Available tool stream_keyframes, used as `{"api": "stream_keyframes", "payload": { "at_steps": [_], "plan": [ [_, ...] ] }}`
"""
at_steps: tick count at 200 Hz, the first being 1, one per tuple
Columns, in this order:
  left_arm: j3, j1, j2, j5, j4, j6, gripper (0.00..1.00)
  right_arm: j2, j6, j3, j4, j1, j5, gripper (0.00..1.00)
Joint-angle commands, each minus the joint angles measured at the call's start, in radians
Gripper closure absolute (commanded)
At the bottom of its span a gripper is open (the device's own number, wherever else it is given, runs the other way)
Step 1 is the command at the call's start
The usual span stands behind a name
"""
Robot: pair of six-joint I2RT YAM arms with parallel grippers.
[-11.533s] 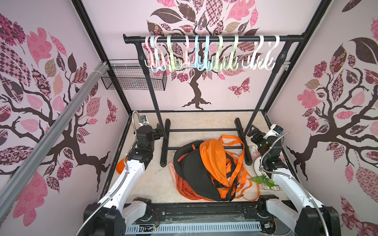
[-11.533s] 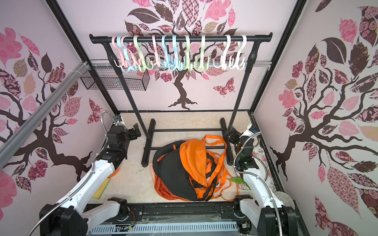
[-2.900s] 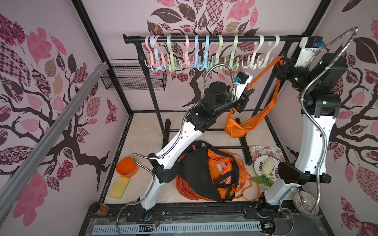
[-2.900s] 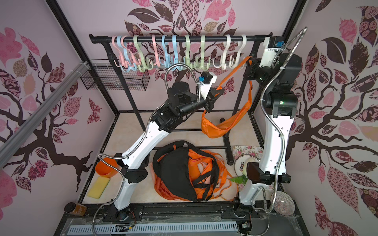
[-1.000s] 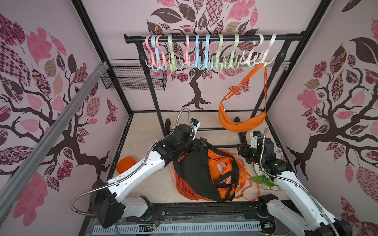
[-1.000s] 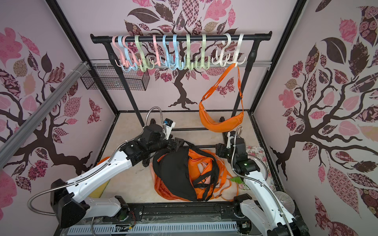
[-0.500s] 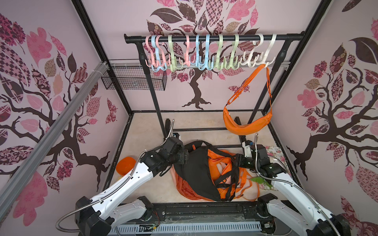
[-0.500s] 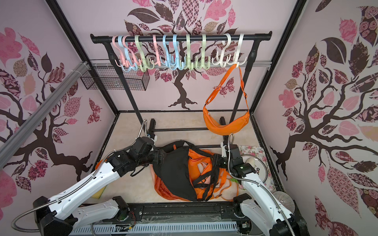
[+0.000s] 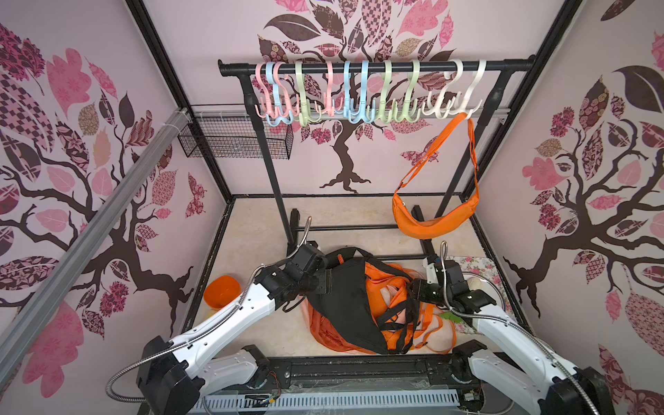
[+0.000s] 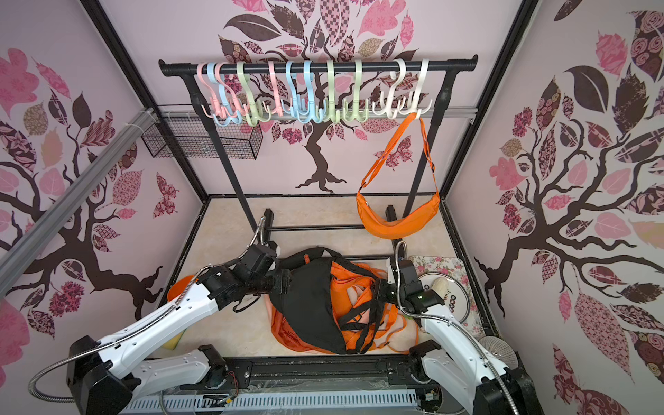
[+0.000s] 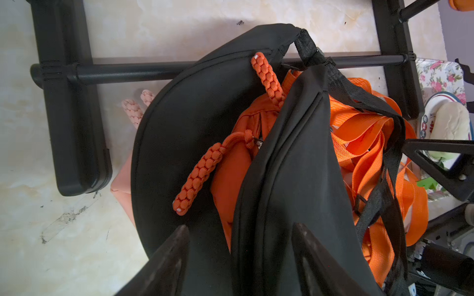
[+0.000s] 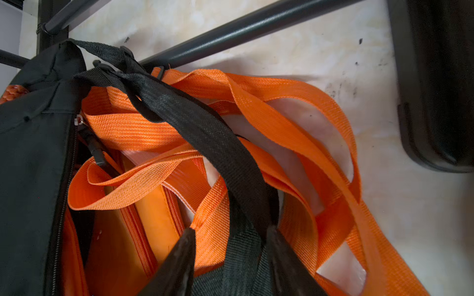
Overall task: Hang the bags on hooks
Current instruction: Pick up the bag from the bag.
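Hanging from white hook (image 9: 474,86) at rack's (image 9: 377,66) right end: orange bag (image 9: 431,224), strap over hook, body clear of table (image 9: 258,230). Black bag (image 9: 345,301) lies at rack's base, atop pile of orange bags (image 9: 382,284). Plate (image 10: 467,305) right of rack's base holds pale object with green leaves (image 10: 440,286). Orange bowl (image 9: 221,296) left of rack's base, contents unclear. Left fingers (image 11: 171,261) spread apart, straddling black bag's body. Right fingers (image 12: 179,258) half-closed around black strap (image 12: 205,133) and orange strap (image 12: 256,110); firm pinch or not, cannot tell.

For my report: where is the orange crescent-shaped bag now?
In both top views the orange crescent-shaped bag hangs by its strap from the last white hook at the right end of the rail, behind the pile of bags.
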Motion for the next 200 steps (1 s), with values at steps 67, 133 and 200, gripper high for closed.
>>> {"api": "stream_keyframes", "payload": {
  "at_steps": [67,133,200],
  "plan": [
    [-0.077,0.003,0.002,0.054,0.071,-0.021,0.68,0.039,0.005,-0.008,0.015,0.007,0.032,0.55],
    [-0.089,0.002,-0.031,0.044,0.079,-0.024,0.89,0.088,-0.006,0.001,0.025,0.029,0.088,0.59],
    [-0.097,0.003,-0.052,0.029,0.09,-0.019,1.0,0.118,-0.021,0.022,0.019,0.07,0.157,0.9]
  ]
}}
